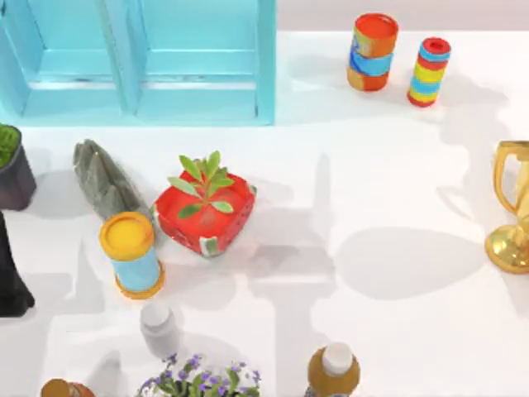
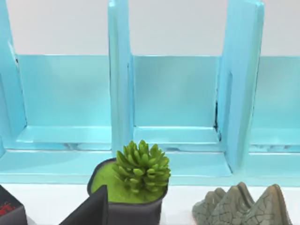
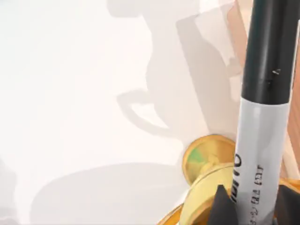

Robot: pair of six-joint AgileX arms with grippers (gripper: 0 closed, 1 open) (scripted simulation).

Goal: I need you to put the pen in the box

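The right gripper (image 3: 248, 206) holds the pen (image 3: 265, 108) between its dark fingertips (image 3: 222, 206), clamped on the grey-white barrel with the black cap pointing away from the wrist. Below it sits the gold trophy (image 3: 206, 159) on the white table (image 3: 70, 93), which is crossed by soft grey shadows. In the top view the trophy (image 1: 512, 215) stands at the table's right edge. The box (image 1: 149, 58) — a light-blue one with dividers — lies at the far left corner.

The left gripper (image 2: 93, 211) is near the left edge, facing the box (image 2: 173, 93) over a green succulent in a dark pot (image 2: 136, 183) and a grey rock (image 2: 243, 206); I cannot tell how its fingers stand.
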